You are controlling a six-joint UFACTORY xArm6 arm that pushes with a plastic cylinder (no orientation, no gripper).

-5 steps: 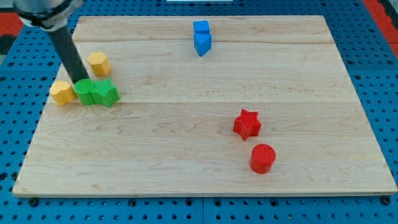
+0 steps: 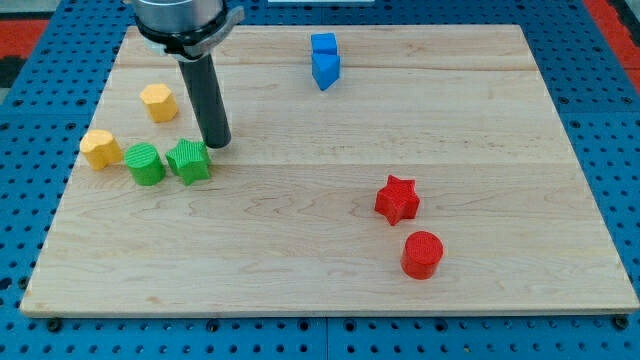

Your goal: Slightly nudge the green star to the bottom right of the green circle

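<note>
Near the table's (image 2: 560, 130) left edge, my tip (image 2: 218, 143) sits just above-right of the green star (image 2: 189, 160), beside the green circle (image 2: 146, 164); I'm lining up; next, a short push toward the bottom edge; no jaws here.

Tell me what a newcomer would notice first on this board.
The dark rod stands out, my tip just above and right of the green star, which sits beside the green circle at the view's left. Next, the red star and red cylinder at lower right.
</note>
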